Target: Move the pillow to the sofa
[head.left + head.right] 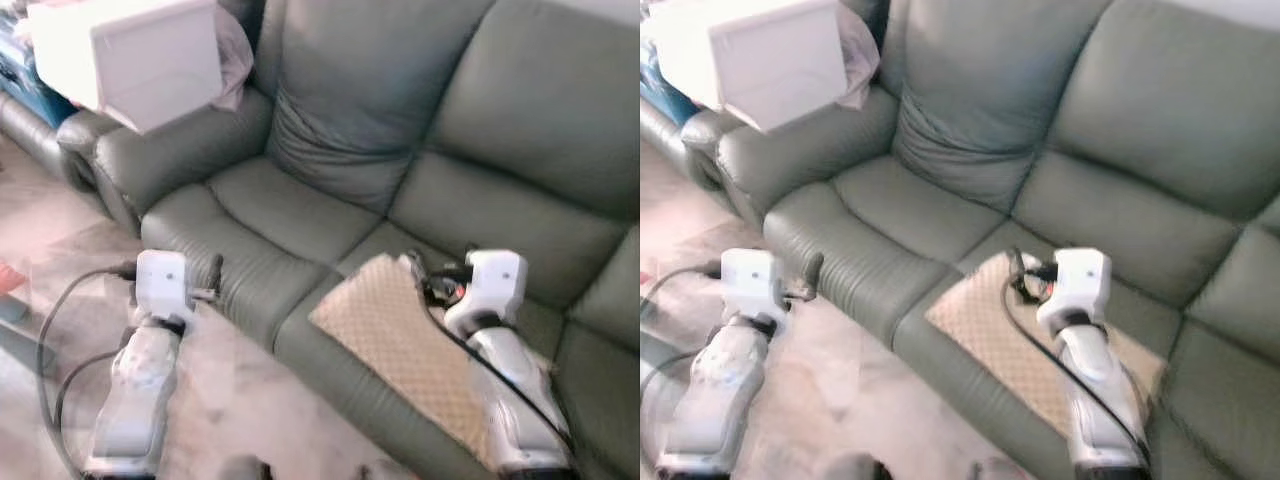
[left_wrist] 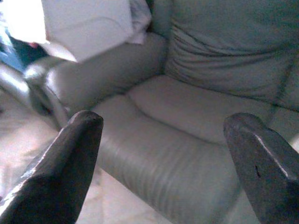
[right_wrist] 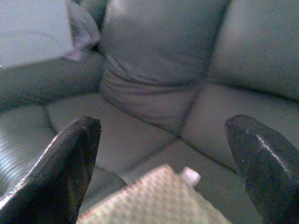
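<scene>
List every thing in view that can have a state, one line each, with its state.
pillow: lying flat on the sofa seat, under the right arm, held by nothing.
sofa: seat bare beside the pillow.
left gripper: jaws open, empty, in front of the sofa's edge.
right gripper: jaws open, empty, above the pillow's corner.
white box: resting tilted on the sofa's armrest.

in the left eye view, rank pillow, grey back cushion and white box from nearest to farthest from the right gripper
1. Pillow, flat on the seat directly under the right gripper.
2. Grey back cushion, against the sofa back, beyond it.
3. White box, on the far armrest.
</scene>
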Robot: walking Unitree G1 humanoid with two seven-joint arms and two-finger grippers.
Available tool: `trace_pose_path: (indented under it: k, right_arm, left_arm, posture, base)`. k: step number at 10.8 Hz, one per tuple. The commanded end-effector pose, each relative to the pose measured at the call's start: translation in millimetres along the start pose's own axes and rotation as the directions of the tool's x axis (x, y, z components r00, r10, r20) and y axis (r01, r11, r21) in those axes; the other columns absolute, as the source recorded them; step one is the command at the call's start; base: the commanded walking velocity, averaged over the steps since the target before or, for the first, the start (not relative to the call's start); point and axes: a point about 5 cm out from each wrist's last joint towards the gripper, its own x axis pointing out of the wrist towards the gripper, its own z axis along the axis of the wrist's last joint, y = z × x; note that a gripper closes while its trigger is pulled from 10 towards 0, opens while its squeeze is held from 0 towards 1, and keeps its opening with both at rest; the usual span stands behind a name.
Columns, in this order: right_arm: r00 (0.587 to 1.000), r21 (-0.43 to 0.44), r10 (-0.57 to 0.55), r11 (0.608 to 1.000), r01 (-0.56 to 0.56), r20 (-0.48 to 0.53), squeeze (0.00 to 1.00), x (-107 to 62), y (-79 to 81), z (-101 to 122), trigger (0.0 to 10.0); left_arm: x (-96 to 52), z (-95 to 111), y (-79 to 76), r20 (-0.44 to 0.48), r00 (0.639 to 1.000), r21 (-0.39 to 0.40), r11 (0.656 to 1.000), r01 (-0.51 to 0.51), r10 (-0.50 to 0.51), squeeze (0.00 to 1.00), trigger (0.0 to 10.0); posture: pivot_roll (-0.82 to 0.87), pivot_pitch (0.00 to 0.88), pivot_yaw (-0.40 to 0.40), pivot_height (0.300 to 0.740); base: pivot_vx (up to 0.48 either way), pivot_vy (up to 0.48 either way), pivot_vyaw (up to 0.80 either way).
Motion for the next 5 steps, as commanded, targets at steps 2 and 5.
trace_pose_path:
  k: [2,5]
  right_arm:
    - [1.000,-0.010,0.006,1.000,-0.005,0.013,0.00,3.1,3.3,3.0,10.0]
    - [1.000,-0.010,0.011,1.000,-0.011,0.013,0.00,3.6,4.0,2.9,10.0]
  left_arm:
    - [0.0,1.3,7.4,-0.002,1.000,0.012,1.000,-0.012,0.012,0.00,10.0]
    - [-0.2,0.9,7.5,-0.003,1.000,0.017,1.000,-0.014,0.014,0.00,10.0]
  posture:
    - [-0.02,0.000,-0.025,0.740]
    - [-0.01,0.000,-0.025,0.740]
  base:
    - [0.000,0.480,0.00]
    - [0.000,0.480,0.00]
